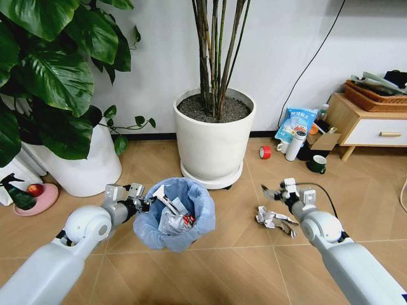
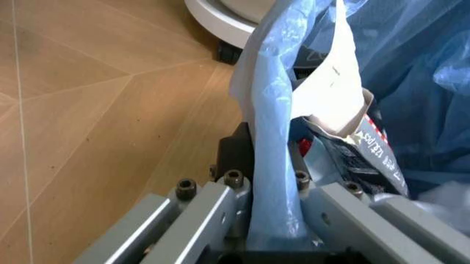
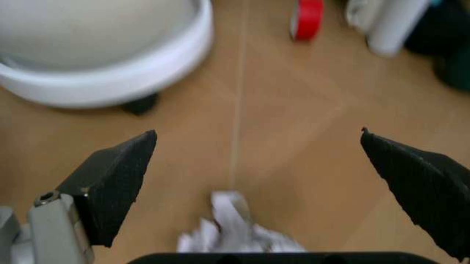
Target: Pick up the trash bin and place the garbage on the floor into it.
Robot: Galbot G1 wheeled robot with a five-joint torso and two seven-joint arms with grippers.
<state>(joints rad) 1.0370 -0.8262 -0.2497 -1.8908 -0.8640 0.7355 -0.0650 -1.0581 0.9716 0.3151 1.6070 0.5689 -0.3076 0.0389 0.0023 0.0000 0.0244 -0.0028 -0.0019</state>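
While the left gripper (image 1: 141, 204) at lower left of the head view is clamped on the rim of the trash bin (image 1: 173, 216), the bin at lower centre already holds several wrappers and papers; the right gripper (image 1: 275, 191), jaws spread wide, hovers at right of centre above crumpled paper (image 1: 275, 220) on the floor. Judging from this, most litter is in, and that piece remains; beyond stands a white plant pot (image 1: 214, 143).

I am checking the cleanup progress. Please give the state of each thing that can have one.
bin: upright, holds litter
left gripper: shut on bin rim
right gripper: open, above paper
paper: crumpled, on floor
red tape: on floor
mug: upright
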